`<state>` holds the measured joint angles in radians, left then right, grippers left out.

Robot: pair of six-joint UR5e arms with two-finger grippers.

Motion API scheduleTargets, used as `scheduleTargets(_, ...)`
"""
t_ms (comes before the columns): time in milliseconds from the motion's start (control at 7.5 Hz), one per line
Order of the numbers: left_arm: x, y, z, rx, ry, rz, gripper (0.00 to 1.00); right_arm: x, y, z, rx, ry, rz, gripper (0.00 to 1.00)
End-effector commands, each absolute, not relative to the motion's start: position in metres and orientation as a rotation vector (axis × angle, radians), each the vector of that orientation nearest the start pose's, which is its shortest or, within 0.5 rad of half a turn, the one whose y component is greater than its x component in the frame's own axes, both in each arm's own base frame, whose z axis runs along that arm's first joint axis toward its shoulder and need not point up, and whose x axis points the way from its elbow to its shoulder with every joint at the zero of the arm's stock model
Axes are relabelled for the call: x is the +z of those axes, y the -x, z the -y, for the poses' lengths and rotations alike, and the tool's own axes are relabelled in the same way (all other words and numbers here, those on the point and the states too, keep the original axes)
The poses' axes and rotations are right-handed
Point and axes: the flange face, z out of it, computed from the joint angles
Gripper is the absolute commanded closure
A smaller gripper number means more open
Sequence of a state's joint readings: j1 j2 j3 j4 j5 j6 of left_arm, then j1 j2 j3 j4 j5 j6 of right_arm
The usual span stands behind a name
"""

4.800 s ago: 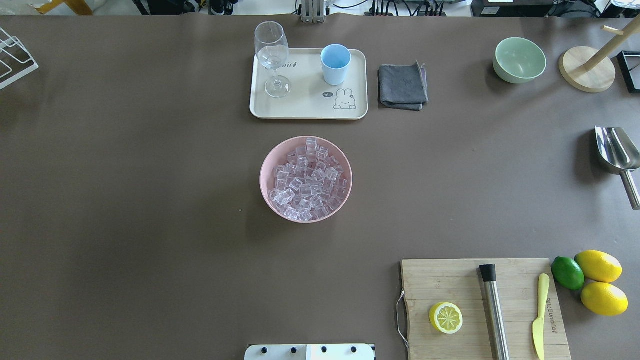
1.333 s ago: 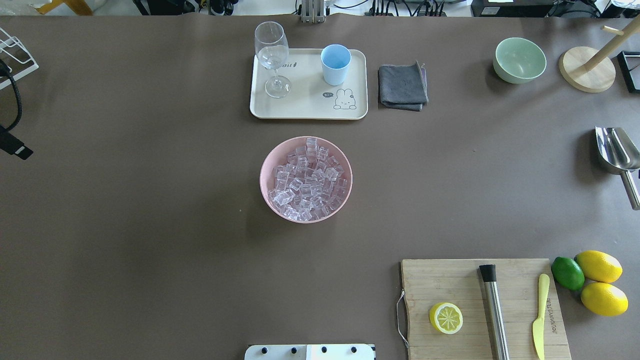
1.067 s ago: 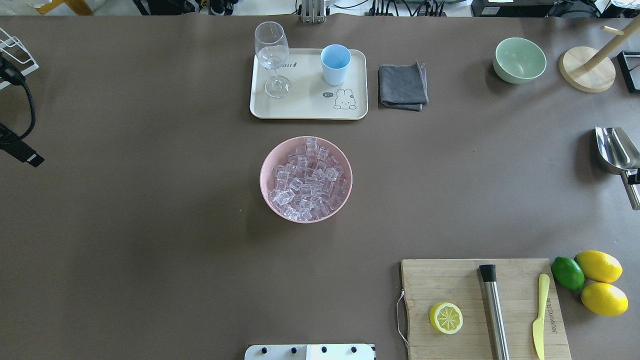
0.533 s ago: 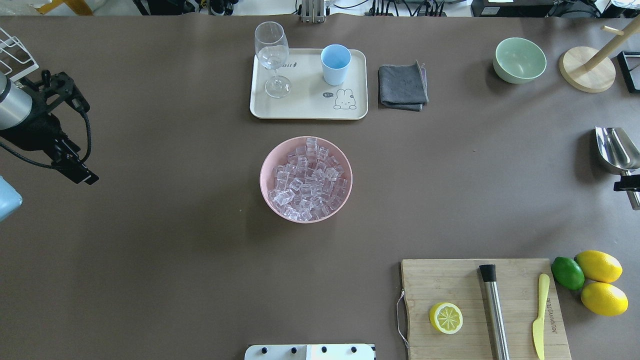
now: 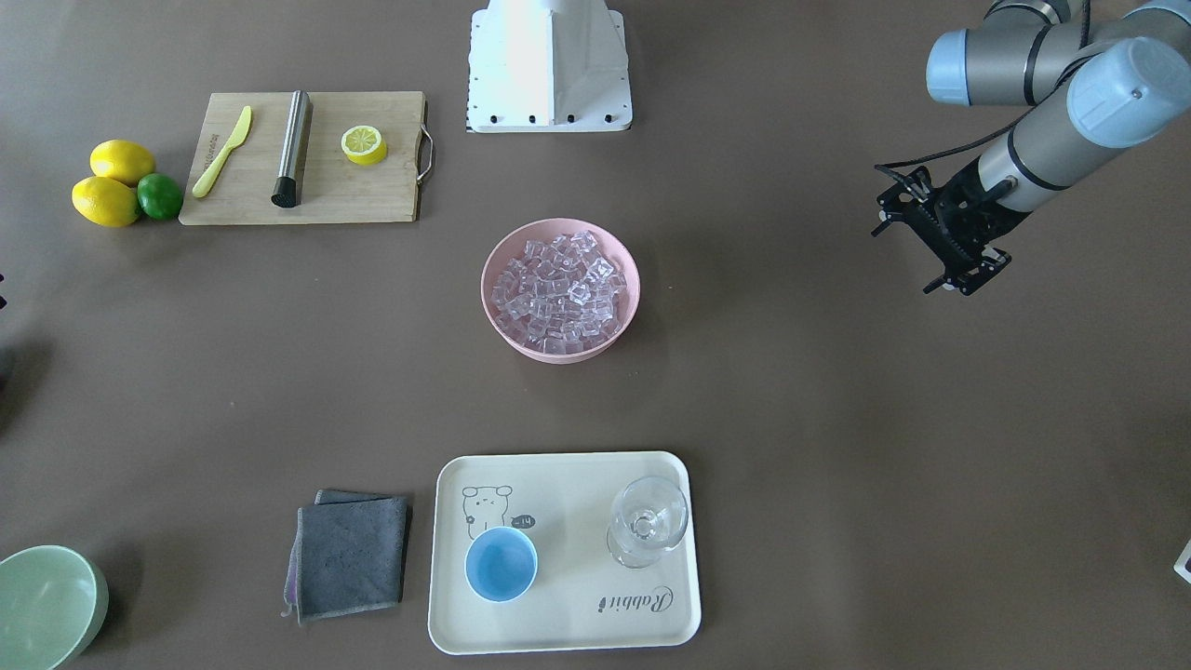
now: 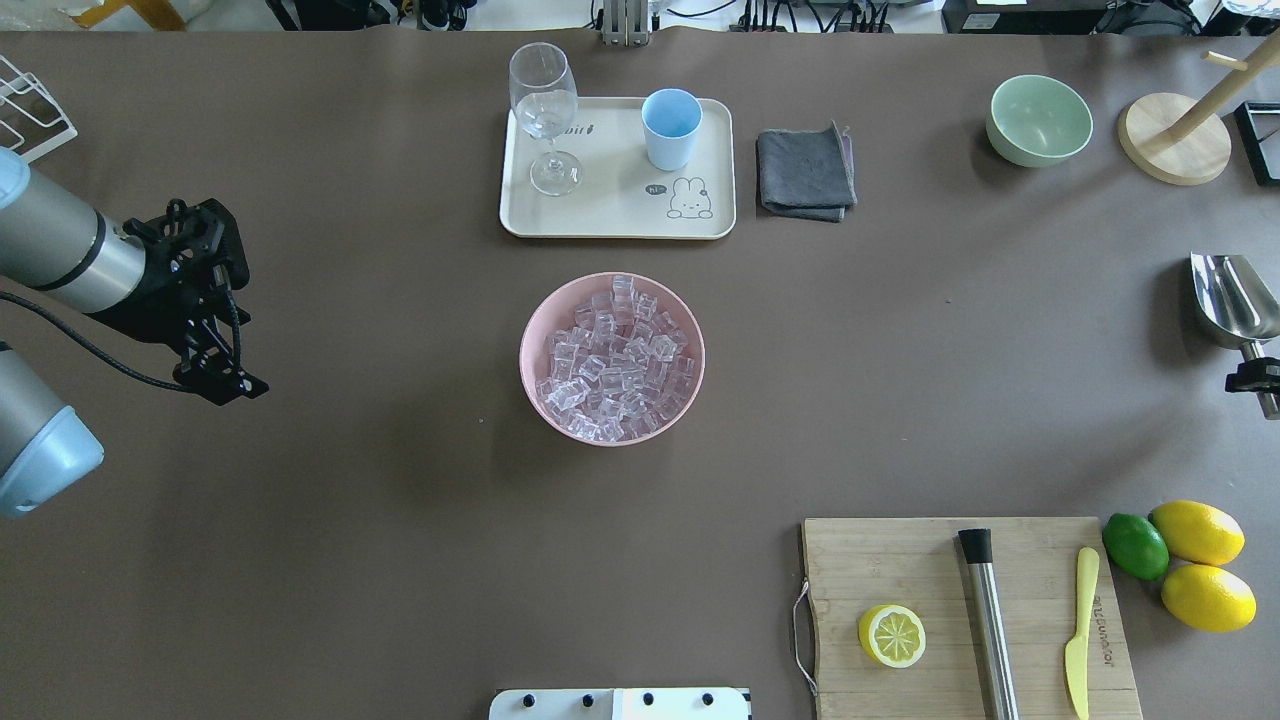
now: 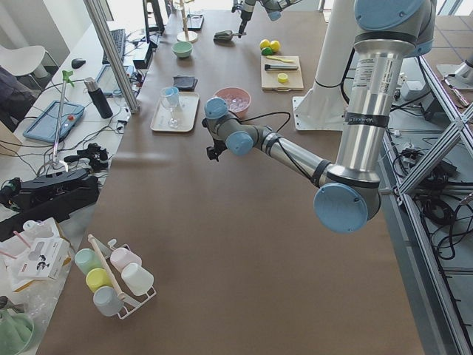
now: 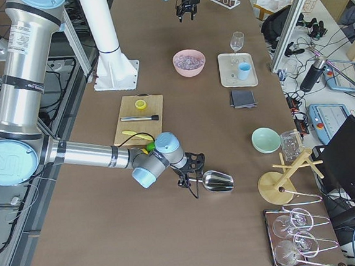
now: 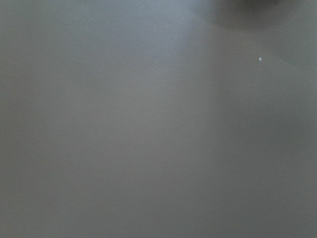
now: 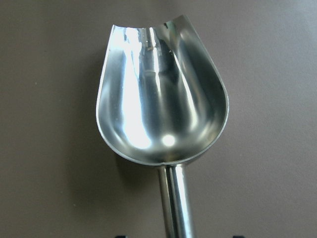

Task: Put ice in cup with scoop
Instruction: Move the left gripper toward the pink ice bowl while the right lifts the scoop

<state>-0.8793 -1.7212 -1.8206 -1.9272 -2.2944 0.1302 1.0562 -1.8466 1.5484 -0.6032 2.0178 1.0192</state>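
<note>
The silver scoop [image 6: 1232, 298] lies on the table at the far right, its bowl empty in the right wrist view [image 10: 163, 109]. My right gripper [image 6: 1255, 376] is over the scoop's rod handle [image 10: 176, 203]. It is open, with a dark fingertip on each side of the handle. The ice [image 6: 612, 358] fills a pink bowl [image 6: 535, 330] at the table's middle. The light-blue cup [image 6: 671, 128] stands upright on a cream tray [image 6: 610, 218]. My left gripper [image 6: 238, 305] is open and empty, over bare table far left of the bowl.
A clear stemmed glass [image 6: 544, 115] shares the tray. A grey cloth [image 6: 805, 172], a pale green bowl [image 6: 1039, 120] and a wooden stand [image 6: 1172, 138] are at the back right. A cutting board [image 6: 900, 560] with a lemon half, steel cylinder and yellow knife is front right.
My left arm has come in from the left edge towards the table's middle. My right gripper has come in at the right edge, over the scoop's handle. The scoop has not moved.
</note>
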Motion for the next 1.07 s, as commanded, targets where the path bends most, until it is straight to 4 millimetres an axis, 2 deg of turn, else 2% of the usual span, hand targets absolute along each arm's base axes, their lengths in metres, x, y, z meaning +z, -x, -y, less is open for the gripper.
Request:
scheduleTargets(0, 0.407, -0.348, 0.446, 1.15, -0.624, -0.865, 0.02, 0.7, 0.114, 0.377, 0.317, -0.181, 0.778, 0.82)
scheduleTargets(133, 0.41, -0.352, 0.454, 1.192, -0.706, -0.825, 0.02, 0.702, 0.115, 0.376, 0.31, -0.188, 0.781, 1.0)
scheduleTargets(267, 0.399, -0.37, 0.452, 1.228, -0.75, -0.795, 0.01, 0.702, 0.115, 0.375, 0.292, -0.186, 0.784, 1.0)
scheduleTargets(400, 0.396, -0.401, 0.435, 1.278, -0.734, -0.817, 0.01, 0.697, 0.115, 0.372, 0.213, -0.199, 0.799, 1.0)
scheduleTargets(533, 0.389, -0.421, 0.429, 1.304, -0.731, -0.833, 0.01, 0.68, 0.114, 0.373, 0.139, -0.173, 0.876, 1.0)
scheduleTargets(667, 0.386, -0.434, 0.416, 1.331, -0.731, -0.849, 0.01, 0.66, 0.1, 0.391, 0.075, -0.218, 0.876, 1.0)
scheduleTargets(933, 0.377, -0.44, 0.416, 1.334, -0.745, -0.859, 0.01, 0.572, 0.079, 0.436, -0.041, -0.262, 0.854, 1.0)
